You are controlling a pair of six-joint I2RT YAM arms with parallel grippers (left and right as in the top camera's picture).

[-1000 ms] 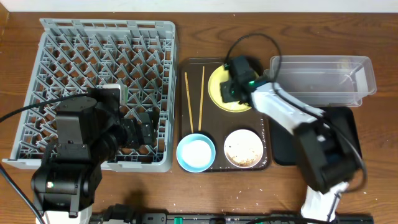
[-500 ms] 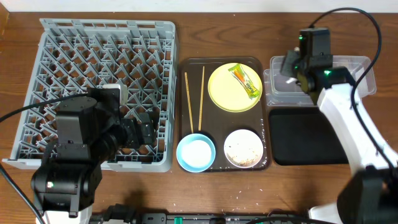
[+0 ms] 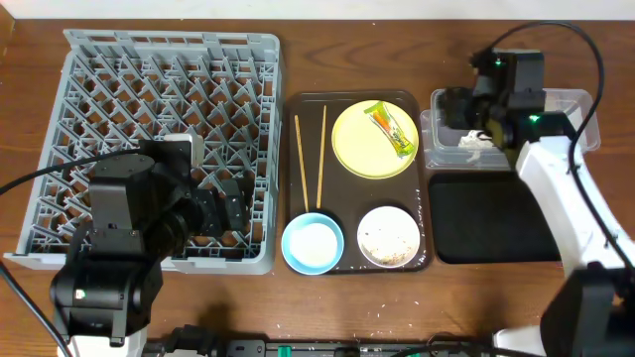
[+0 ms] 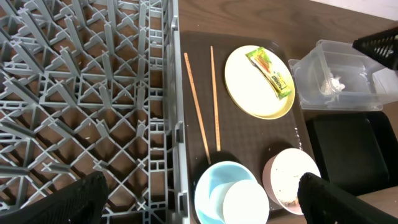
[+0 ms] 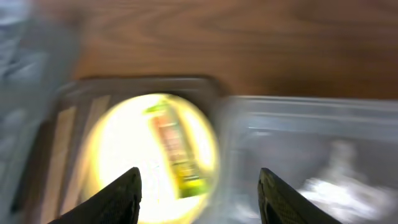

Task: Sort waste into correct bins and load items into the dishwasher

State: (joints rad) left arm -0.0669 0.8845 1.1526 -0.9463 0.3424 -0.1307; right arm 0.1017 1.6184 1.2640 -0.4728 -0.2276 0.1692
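My right gripper (image 3: pixel 458 107) hangs over the tub (image 3: pixel 556 104), jaws apart and empty; a white scrap (image 3: pixel 474 142) lies inside it. The wrapper (image 3: pixel 394 130) lies on the plate (image 3: pixel 352 149), probably my next target. Left gripper (image 4: pixel 202 202) hangs spread over the rack (image 3: pixel 119 79), out of the way.

we see a large square grey plastic dish rack (image 3: pixel 169 129), matt, on a brown wooden table (image 3: pixel 327 50) with visible grain. the clear plastic rectangular tub (image 3: pixel 575 119) looks smooth and see-through, and the shallow black rectangular tray (image 3: pixel 476 218) has a faint sheen. the two thin wooden chopsticks (image 3: pixel 301 164) are pale and matt. the green-and-yellow snack wrapper (image 3: pixel 393 130) is slick film.
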